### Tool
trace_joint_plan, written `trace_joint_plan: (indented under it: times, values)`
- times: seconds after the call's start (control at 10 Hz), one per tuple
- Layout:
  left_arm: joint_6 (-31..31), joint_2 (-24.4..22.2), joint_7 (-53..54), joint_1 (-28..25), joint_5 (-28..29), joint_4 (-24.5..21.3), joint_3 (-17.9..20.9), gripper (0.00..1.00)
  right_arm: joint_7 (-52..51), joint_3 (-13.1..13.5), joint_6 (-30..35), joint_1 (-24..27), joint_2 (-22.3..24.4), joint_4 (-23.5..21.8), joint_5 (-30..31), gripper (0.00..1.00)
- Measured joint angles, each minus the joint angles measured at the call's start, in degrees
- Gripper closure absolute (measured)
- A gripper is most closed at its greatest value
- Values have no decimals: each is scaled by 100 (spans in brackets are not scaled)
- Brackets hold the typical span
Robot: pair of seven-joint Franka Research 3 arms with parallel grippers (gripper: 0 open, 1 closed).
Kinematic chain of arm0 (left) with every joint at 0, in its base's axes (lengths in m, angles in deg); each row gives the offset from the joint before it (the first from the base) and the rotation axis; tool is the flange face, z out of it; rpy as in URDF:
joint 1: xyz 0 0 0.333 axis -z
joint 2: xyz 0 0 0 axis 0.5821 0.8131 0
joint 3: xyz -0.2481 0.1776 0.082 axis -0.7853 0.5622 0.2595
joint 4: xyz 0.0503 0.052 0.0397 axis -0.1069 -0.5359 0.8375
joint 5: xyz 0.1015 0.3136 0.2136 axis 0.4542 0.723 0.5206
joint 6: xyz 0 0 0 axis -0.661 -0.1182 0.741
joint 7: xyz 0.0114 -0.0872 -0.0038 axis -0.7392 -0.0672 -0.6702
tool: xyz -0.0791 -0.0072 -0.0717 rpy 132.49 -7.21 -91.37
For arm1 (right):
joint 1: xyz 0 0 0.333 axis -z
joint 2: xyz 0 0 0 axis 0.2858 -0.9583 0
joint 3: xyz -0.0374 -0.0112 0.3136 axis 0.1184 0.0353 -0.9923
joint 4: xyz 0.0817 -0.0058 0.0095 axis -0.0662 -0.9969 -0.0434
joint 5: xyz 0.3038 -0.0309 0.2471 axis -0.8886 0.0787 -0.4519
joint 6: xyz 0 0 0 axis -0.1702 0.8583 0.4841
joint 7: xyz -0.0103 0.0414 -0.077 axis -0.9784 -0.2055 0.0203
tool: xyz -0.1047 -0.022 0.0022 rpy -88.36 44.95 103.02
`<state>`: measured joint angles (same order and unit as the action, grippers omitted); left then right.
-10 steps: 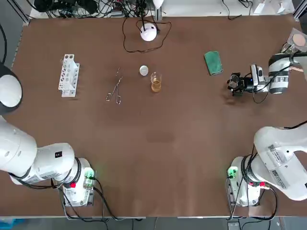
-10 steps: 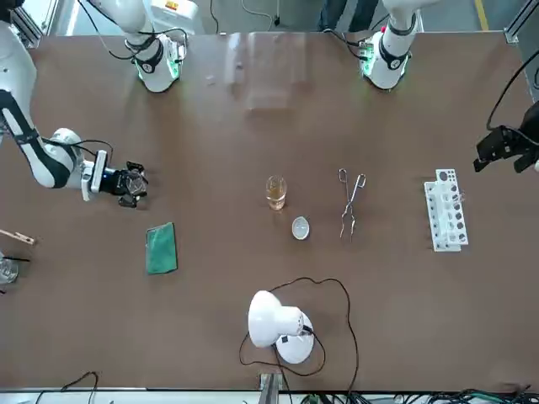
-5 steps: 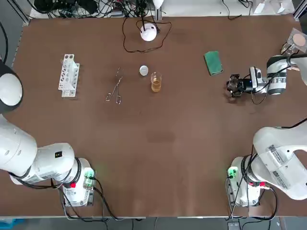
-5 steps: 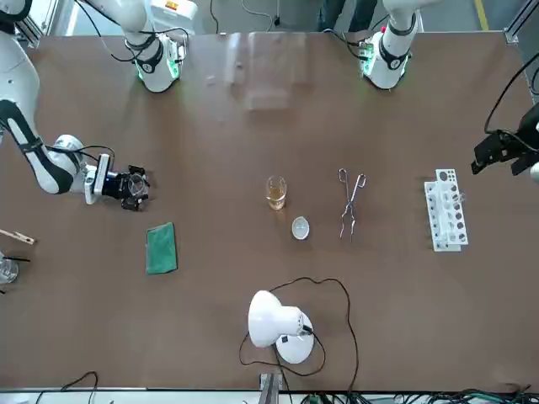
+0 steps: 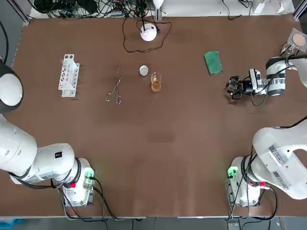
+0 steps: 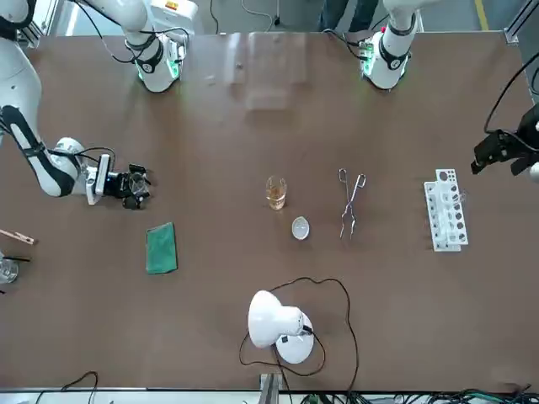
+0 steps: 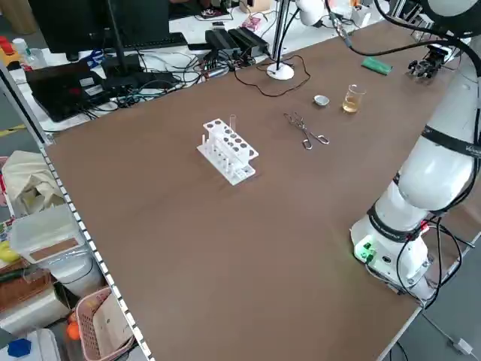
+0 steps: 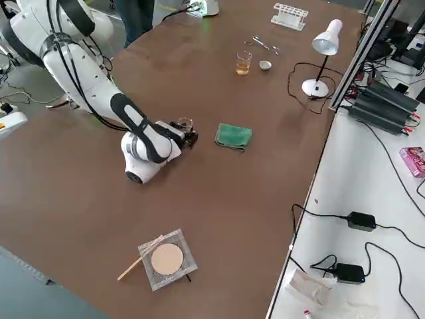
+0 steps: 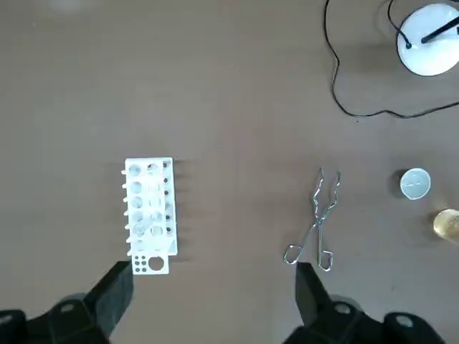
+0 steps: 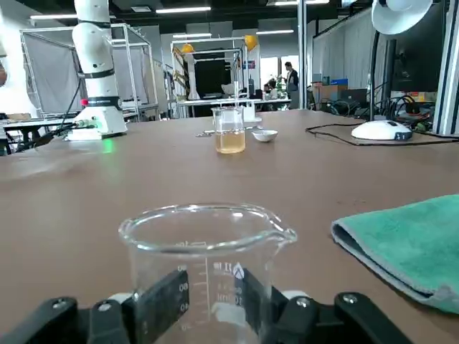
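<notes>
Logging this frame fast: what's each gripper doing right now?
Left gripper: open, empty, raised near the test-tube rack.
Right gripper: shut on the glass beaker near the green cloth.

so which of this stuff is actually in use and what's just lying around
In use: glass beaker, held by the right gripper.
Lying about: green cloth, test tube rack by the idle left gripper, tongs, amber-filled beaker, small dish, lamp.

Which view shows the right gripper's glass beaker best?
The right wrist view: the beaker is large in it, empty, spout visible, held by the right gripper. Top, front and side views show only a small glint at the gripper; the left wrist view, nothing.
</notes>
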<state>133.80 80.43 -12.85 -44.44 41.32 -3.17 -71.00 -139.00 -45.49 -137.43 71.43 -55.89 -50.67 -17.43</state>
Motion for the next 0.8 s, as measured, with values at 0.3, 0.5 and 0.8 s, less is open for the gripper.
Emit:
trace_joint_plan:
  times: [0.3, 0.5, 0.8]
  values:
    - [29, 48, 0, 452, 96, -3, 416, 0, 2, 46, 167, -128, -1, 135, 164, 62]
    - [30, 83, 0, 464, 96, -3, 416, 0, 2, 243, 330, -417, -3, 227, 165, 62]
    - [36, 114, 0, 498, 96, -3, 415, 0, 2, 379, 398, -521, -6, 307, 169, 62]
